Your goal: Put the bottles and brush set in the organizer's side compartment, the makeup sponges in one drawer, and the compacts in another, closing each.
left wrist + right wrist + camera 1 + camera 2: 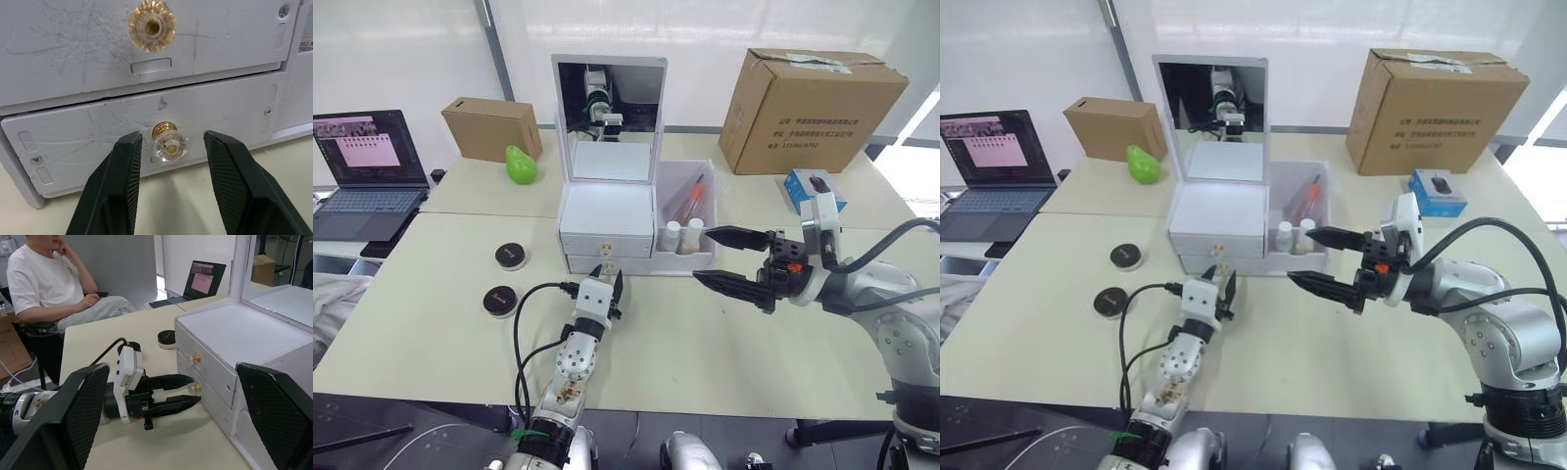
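The white organizer [607, 223] with its upright mirror [607, 117] stands mid-table. Its side compartment [703, 257] holds the brush set [691, 199] and two small white-capped bottles [682, 236]. Two round black compacts [511, 257] [499, 301] lie to the organizer's left. The makeup sponges are out of view. My left gripper [171, 139] is open, its fingers [124, 171] on either side of the lower drawer's gold knob [168, 145] without touching it. That drawer sits nearly flush. My right gripper [702, 255] hangs open and empty just right of the side compartment.
A large cardboard box [810, 108] and a blue box [808, 186] stand at the back right. A small cardboard box [491, 127] and a green pear-shaped object [520, 164] are back left. A laptop [367, 171] sits far left. A person [49, 284] sits beyond the table.
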Available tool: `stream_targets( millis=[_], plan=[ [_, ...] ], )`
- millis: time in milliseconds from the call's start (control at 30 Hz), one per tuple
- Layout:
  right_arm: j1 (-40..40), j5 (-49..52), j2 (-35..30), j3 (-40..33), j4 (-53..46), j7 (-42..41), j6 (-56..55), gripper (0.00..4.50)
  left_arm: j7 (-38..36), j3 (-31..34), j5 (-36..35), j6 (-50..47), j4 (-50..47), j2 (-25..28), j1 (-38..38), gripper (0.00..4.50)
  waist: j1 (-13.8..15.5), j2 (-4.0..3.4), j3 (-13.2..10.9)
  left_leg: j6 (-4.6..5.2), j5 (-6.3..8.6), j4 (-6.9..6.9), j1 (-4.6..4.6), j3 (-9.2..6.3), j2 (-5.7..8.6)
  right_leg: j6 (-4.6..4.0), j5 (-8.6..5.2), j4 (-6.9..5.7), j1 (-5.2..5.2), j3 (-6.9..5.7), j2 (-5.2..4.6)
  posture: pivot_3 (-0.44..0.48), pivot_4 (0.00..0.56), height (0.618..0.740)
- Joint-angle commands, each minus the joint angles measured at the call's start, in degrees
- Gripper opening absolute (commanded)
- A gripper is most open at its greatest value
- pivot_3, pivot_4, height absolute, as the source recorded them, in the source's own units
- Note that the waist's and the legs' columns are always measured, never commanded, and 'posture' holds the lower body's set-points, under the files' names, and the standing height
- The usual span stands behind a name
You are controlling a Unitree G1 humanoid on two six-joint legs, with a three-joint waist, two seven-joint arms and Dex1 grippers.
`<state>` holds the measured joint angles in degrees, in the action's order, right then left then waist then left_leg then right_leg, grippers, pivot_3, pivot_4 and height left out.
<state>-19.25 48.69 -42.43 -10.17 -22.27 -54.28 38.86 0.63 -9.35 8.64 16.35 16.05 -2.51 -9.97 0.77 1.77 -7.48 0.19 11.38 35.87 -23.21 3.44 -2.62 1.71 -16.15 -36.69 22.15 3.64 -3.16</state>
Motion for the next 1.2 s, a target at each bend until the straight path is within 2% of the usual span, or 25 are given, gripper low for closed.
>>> stream_targets(
  millis=[33, 133, 233, 267, 533, 733, 967, 1200],
  plan=[
    [-0.11, 1.74, -0.59, -2.13, -2.15, 0.37, 0.06, 4.5, 0.16, 0.12, -0.53, 0.83, 0.08, -0.69, -1.4, 2.17, 0.01, 0.0, 0.0, 0.0, 0.0, 0.0, 0.0, 0.0, 0.0, 0.0, 0.0, 0.0, 0.0, -0.01, 0.0, 0.0, 0.15, 0.74],
    [-0.02, 1.62, -0.57, -2.15, -2.23, 0.65, 0.05, 4.5, 0.21, 0.26, -0.55, 1.31, 0.23, -0.71, -1.61, 1.58, 0.03, 0.0, 0.0, 0.0, 0.0, 0.0, -0.02, 0.0, 0.01, 0.01, 0.0, 0.0, 0.0, -0.02, -0.01, 0.0, 0.15, 0.74],
    [0.09, 1.71, -0.61, -2.2, -2.35, 0.8, 0.09, 4.5, 0.33, 0.28, -0.13, 1.44, 0.53, -0.57, -1.74, 0.68, 0.01, 0.0, 0.0, 0.0, 0.0, 0.01, -0.03, 0.0, 0.02, 0.01, 0.0, 0.0, 0.0, -0.03, -0.02, 0.0, 0.15, 0.74],
    [0.13, 1.77, -0.61, -2.22, -2.42, 0.85, 0.14, 4.5, 0.37, 0.33, -0.09, 1.49, 0.62, -0.53, -1.77, 0.56, 0.01, 0.0, 0.0, 0.0, 0.0, 0.01, -0.03, -0.01, 0.02, 0.01, 0.0, 0.0, 0.0, -0.03, -0.02, 0.0, 0.15, 0.74],
    [0.24, 1.92, -0.72, -2.34, -2.76, 1.11, 0.35, 4.5, -0.54, -0.39, 0.58, 1.34, 0.16, 0.39, -1.45, 0.56, 0.0, 0.0, 0.0, 0.0, 0.0, 0.01, -0.03, -0.01, 0.02, 0.01, 0.0, 0.0, 0.0, -0.04, -0.01, 0.0, 0.15, 0.74],
    [1.4, 2.37, -1.19, -3.06, -3.51, 1.17, 0.81, 4.5, -8.08, -4.32, -0.03, 6.01, -8.46, 6.31, 8.98, 0.56, -0.17, -0.07, 0.04, 0.0, 0.0, -0.04, -0.01, -0.04, -0.04, -0.02, -0.01, 0.04, 0.01, 0.0, 0.0, 0.0, 0.15, 0.74],
    [1.88, 2.81, -1.59, -3.53, -3.62, 1.71, 0.84, 4.5, -10.7, -4.73, -1.99, 5.9, -20.1, 10.26, 21.93, 0.56, -0.19, -0.12, 0.05, 0.0, 0.01, -0.08, 0.03, -0.08, -0.2, -0.05, -0.03, 0.08, 0.01, 0.06, -0.05, 0.0, 0.15, 0.74],
    [2.04, 3.04, -2.2, -3.75, -3.36, 1.7, 0.52, 4.5, -11.06, -5.24, -2.37, 3.59, -23.61, 9.85, 24.9, 0.56, -0.06, -0.13, 0.04, -0.01, 0.01, -0.09, -0.04, -0.04, -0.2, -0.08, -0.06, 0.2, 0.03, -0.05, -0.15, 0.0, 0.15, 0.74]
  ],
)
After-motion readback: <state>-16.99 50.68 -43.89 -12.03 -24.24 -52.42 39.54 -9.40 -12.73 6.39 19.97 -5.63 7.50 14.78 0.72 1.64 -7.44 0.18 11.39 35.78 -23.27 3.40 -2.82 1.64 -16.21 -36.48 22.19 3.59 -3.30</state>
